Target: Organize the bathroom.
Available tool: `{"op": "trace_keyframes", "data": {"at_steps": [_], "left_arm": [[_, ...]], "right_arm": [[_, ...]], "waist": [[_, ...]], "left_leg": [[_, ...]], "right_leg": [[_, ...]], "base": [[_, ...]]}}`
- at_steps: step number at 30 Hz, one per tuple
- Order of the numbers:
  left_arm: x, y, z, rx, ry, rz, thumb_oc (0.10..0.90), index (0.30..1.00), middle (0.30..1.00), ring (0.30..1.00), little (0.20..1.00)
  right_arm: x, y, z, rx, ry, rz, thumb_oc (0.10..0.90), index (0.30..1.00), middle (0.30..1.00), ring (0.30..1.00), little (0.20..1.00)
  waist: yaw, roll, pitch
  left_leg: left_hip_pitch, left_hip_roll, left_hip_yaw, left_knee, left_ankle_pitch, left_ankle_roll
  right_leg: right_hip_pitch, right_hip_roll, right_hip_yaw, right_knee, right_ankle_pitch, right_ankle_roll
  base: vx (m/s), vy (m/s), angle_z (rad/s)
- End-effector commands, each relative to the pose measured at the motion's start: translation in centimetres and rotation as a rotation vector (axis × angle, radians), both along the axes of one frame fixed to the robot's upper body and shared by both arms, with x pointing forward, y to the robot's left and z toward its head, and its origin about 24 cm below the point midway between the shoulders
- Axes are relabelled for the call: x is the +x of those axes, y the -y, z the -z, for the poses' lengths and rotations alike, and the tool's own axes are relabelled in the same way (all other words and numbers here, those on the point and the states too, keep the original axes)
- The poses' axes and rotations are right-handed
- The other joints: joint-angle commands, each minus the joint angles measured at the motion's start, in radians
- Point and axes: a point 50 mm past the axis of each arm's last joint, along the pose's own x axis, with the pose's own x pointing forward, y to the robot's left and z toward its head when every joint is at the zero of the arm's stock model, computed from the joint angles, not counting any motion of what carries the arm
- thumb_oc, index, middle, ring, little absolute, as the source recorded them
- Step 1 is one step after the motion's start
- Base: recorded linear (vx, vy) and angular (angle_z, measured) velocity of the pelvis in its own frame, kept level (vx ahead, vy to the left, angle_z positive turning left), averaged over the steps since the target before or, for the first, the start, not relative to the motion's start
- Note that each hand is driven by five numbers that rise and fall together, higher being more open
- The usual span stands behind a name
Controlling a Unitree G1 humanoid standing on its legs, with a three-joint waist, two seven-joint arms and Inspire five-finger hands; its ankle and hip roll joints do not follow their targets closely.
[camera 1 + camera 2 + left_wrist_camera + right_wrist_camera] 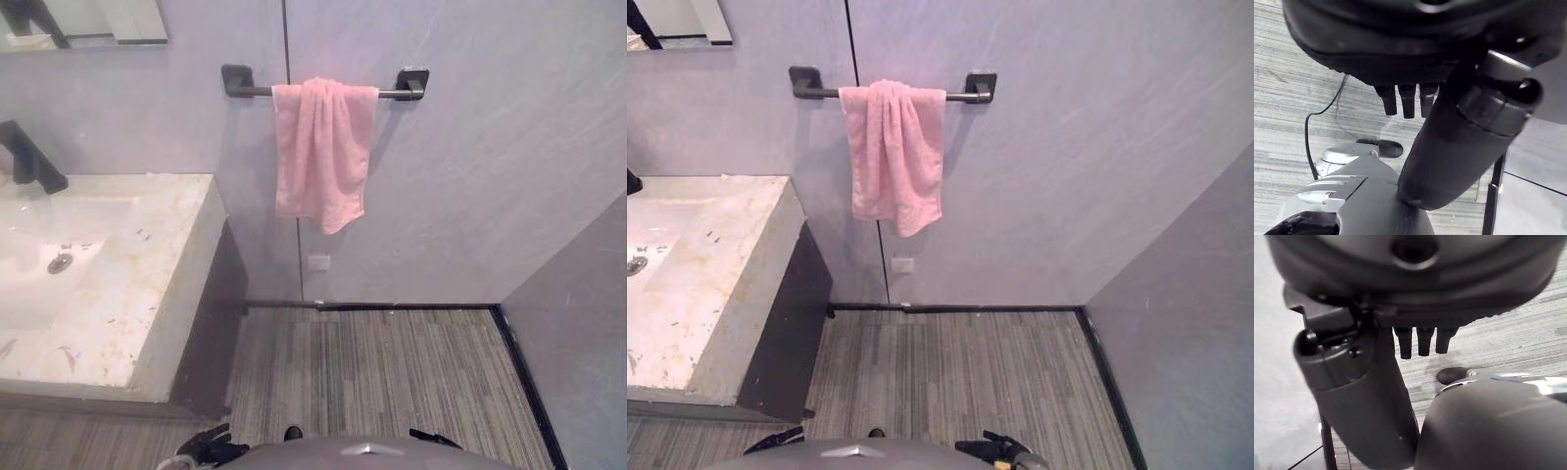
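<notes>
Pink towel (322, 152) hangs bunched and uneven over the dark wall bar (392, 93), beside the basin counter (147, 284). Both the left hand (1406, 100) and right hand (1422, 340) hang low with fingers straight, holding nothing. Tidying appears not yet begun; next comes a reach up, probably to straighten it.

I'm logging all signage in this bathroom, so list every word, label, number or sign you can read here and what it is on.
None: no readable text stands in any view.
Small white plate on the wall below the pink towel: blank or too small to tell.
Towel bar, sink counter and faucet: no print visible.
Left hand and right hand: no markings visible.
</notes>
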Motion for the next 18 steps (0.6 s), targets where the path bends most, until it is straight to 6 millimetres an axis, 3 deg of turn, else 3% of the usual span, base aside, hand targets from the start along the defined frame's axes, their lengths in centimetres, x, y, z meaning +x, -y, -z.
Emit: {"op": "trace_keyframes", "data": {"at_steps": [1,13,18], "left_arm": [[2.7,3.2,0.2,-0.077,0.071,0.049,0.800,0.900,0.900,0.900,0.900],[3.4,2.8,0.1,0.006,0.089,0.027,0.800,0.900,0.900,0.900,0.900],[5.6,2.5,-0.7,0.025,0.205,-0.007,0.800,0.900,0.900,0.900,0.900]], "right_arm": [[1.1,0.9,-0.3,-0.018,0.030,-0.003,0.800,0.900,0.900,0.900,0.900],[3.0,0.3,-0.7,-0.042,0.146,-0.067,0.800,0.900,0.900,0.900,0.900],[5.8,0.1,-1.7,-0.058,0.299,-0.105,0.800,0.900,0.900,0.900,0.900]], "waist": [[0.000,-0.007,0.010],[0.000,-0.009,0.013],[-0.002,-0.007,0.017]], "left_leg": [[0.045,0.066,0.034,0.002,-0.037,-0.028],[0.052,0.075,0.031,0.002,-0.034,-0.031],[0.059,0.086,0.030,0.002,-0.028,-0.036]], "right_leg": [[-0.087,-0.072,0.000,-0.014,0.109,0.019],[-0.081,-0.066,-0.003,-0.014,0.102,0.013],[-0.072,-0.058,-0.003,-0.014,0.095,0.005]], "base": [[0.00,0.000,0.00],[0.01,-0.030,-0.01],[0.04,-0.083,0.01]]}}
